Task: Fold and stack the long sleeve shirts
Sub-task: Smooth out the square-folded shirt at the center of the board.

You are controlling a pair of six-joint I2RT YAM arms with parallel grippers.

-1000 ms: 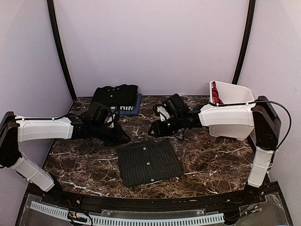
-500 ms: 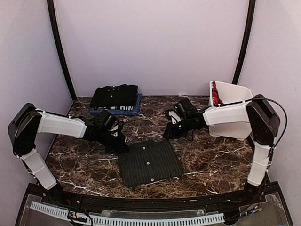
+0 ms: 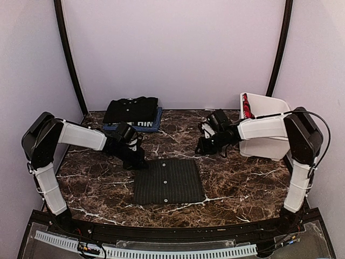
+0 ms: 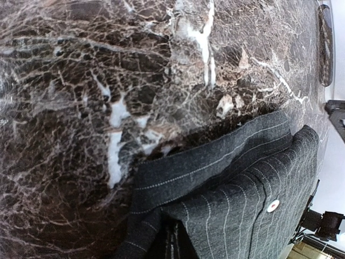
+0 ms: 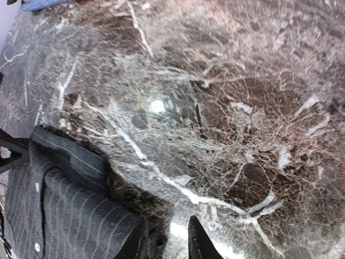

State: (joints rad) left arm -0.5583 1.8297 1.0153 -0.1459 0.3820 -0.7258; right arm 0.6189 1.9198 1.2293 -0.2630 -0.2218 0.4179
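Observation:
A folded black pinstripe long sleeve shirt (image 3: 167, 181) lies flat at the table's middle. My left gripper (image 3: 138, 158) sits low at its far left corner. In the left wrist view the gripper (image 4: 173, 246) is shut, and the striped cloth (image 4: 242, 194) bunches around it. My right gripper (image 3: 204, 147) hovers just beyond the shirt's far right corner. Its two dark fingertips (image 5: 198, 240) stand slightly apart over bare marble beside the shirt's edge (image 5: 70, 216), so the gripper (image 5: 170, 244) is open. At the back left, a folded plain black shirt (image 3: 132, 109) rests on a blue one (image 3: 146, 126).
A white plastic basket (image 3: 267, 129) stands at the back right, behind my right forearm, with something red (image 3: 247, 107) in it. The table is dark veined marble (image 3: 242, 178). Black poles and pale walls close in the sides and back.
The pinstripe shirt has turned square to the table and slid slightly back. My left gripper went to its far left corner and closed. My right gripper drew back to the right.

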